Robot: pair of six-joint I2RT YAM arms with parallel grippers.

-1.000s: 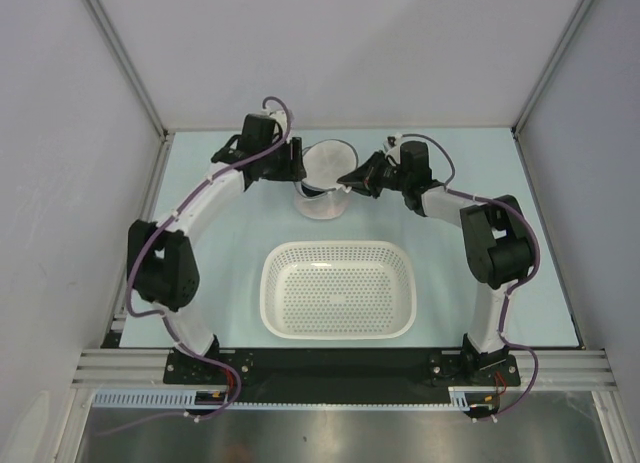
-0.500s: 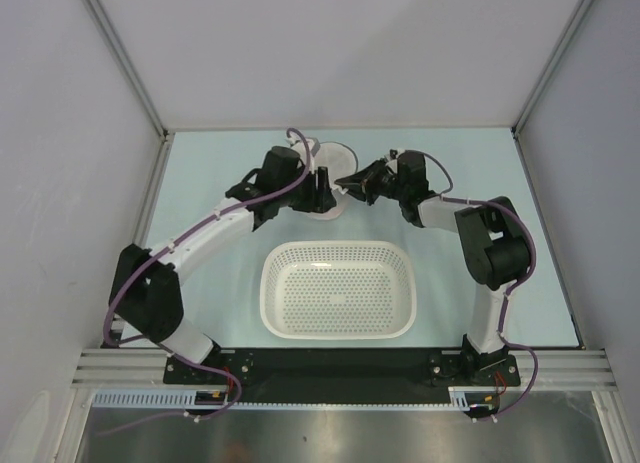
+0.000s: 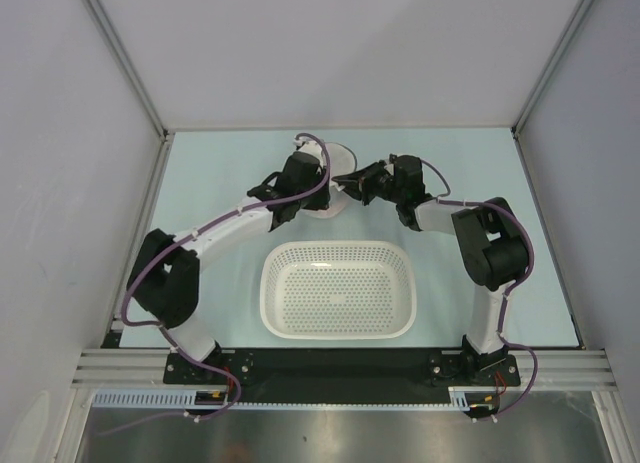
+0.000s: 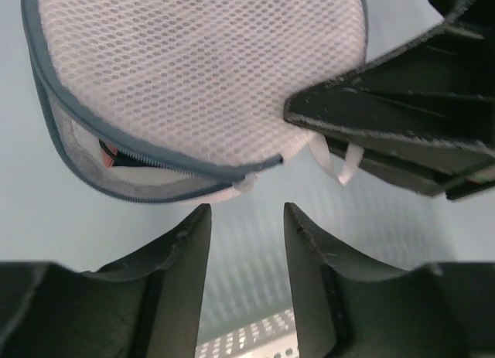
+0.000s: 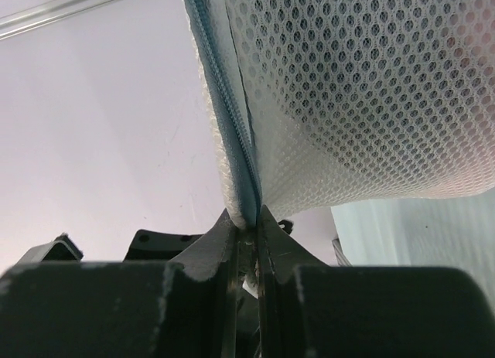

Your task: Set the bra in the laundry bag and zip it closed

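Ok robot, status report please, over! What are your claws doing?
Right gripper shut on the laundry bag, at the zip. Left gripper open, just short of it. Zip partly undone, something red inside. Basket apart, nothing blocking.

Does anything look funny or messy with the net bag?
Yes. The laundry bag gapes along its zip on one side, with something red showing inside. The right gripper pinches its rim.

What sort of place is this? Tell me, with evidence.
Likely a robotics lab cell: white panel walls on aluminium framing, left arm and right arm bolted to a rail, a table holding a basket and laundry bag.
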